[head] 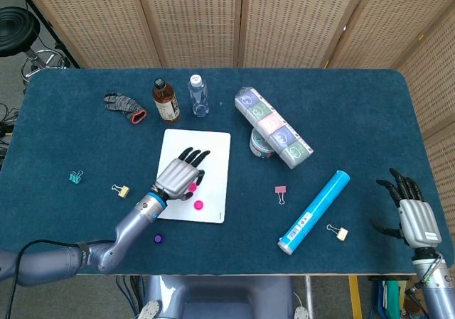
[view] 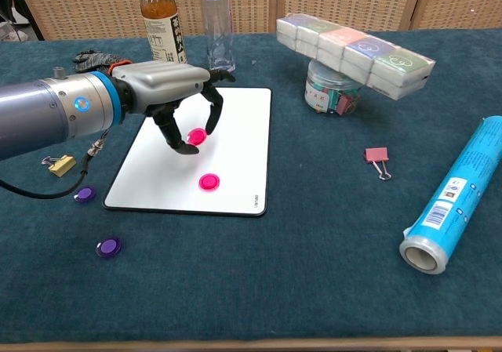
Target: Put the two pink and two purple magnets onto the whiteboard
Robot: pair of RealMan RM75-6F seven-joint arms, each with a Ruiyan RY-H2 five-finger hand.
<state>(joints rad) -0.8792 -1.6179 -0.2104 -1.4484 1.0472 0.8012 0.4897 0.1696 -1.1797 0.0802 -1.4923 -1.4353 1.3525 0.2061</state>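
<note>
The left hand point(view: 176, 93) is above the whiteboard point(view: 235, 125) and pinches a pink magnet point(view: 196, 136) between the thumb and a finger; I cannot tell if this magnet touches the board. The second pink magnet point(view: 209, 182) lies flat on the whiteboard, nearer to its front edge. Two purple magnets lie on the blue tabletop point(view: 314, 258) outside the board: one point(view: 85, 194) just beside its left front corner, the other point(view: 109, 247) more to the front. Behind the board stand a brown bottle point(view: 163, 34) and a clear bottle point(view: 219, 30), with a glove point(view: 106, 63) further left. On the right, well apart from the board, a long pack of boxes point(view: 357, 54) rests on a round jar point(view: 328, 92), then comes a pink binder clip point(view: 378, 158) and a blue roll point(view: 459, 199). The tabletop in front of the board is free. The right hand point(head: 414, 216) is spread, holding nothing, near the right front corner. The left forearm is cut off by the frame edge.
</note>
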